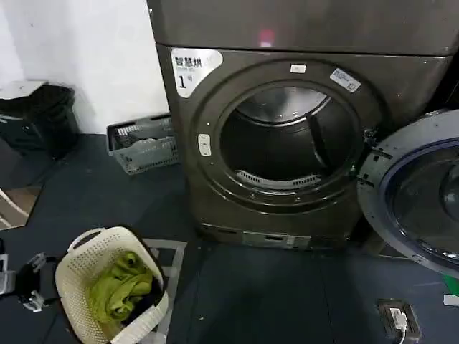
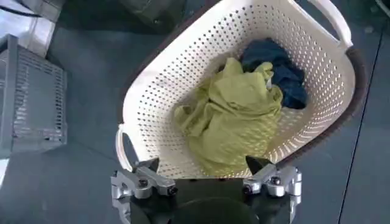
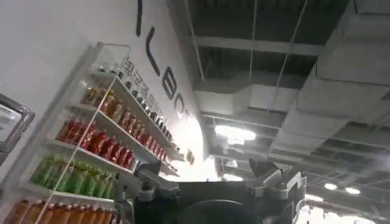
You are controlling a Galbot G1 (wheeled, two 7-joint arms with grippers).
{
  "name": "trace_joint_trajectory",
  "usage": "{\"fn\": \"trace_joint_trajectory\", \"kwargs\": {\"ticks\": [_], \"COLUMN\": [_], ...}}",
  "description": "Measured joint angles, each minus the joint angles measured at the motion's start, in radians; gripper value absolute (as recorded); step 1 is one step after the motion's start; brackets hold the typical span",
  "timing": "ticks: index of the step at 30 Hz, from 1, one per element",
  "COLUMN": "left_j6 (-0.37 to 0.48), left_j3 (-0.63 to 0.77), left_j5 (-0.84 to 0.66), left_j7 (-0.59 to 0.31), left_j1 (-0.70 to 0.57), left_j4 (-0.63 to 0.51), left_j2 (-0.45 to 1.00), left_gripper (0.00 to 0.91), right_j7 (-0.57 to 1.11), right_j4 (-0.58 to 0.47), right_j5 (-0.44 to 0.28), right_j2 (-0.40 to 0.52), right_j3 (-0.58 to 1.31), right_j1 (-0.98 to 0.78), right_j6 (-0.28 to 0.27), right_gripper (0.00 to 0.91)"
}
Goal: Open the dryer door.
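Note:
The dryer door (image 1: 423,193) stands swung wide open to the right of the dark grey dryer (image 1: 215,193), its grey inner side and dark ring facing me. The drum opening (image 1: 287,140) is fully exposed. My left gripper (image 1: 29,287) hangs low at the left beside a white laundry basket (image 1: 79,265). In the left wrist view this gripper (image 2: 202,163) is open over the basket's rim (image 2: 152,79), holding nothing. My right gripper (image 3: 204,167) is open and empty, pointing up at a ceiling, away from the door.
The basket holds a green cloth (image 2: 231,115) and a blue one (image 2: 283,73). A grey crate (image 1: 143,143) sits by the wall left of the dryer, a black bin (image 1: 43,115) farther left. A power strip (image 1: 398,315) lies on the floor. Bottle shelves (image 3: 91,140) appear beyond the right gripper.

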Motion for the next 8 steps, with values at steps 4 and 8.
{"fn": "trace_joint_trajectory", "kwargs": {"ticks": [4,8], "left_j6": [-0.002,-0.004], "left_j3": [0.000,0.000], "left_j5": [0.006,0.010], "left_j7": [0.000,0.004], "left_j1": [0.000,0.000], "left_j4": [0.012,0.017], "left_j2": [-0.002,-0.006], "left_gripper": [0.907,0.907], "right_j7": [-0.001,-0.001], "right_j4": [-0.002,0.000], "right_j5": [0.000,-0.001], "right_j2": [-0.010,-0.013], "right_j3": [0.011,0.013], "right_j1": [-0.002,-0.001], "right_j6": [-0.001,-0.002], "right_gripper": [0.907,0.907]}}
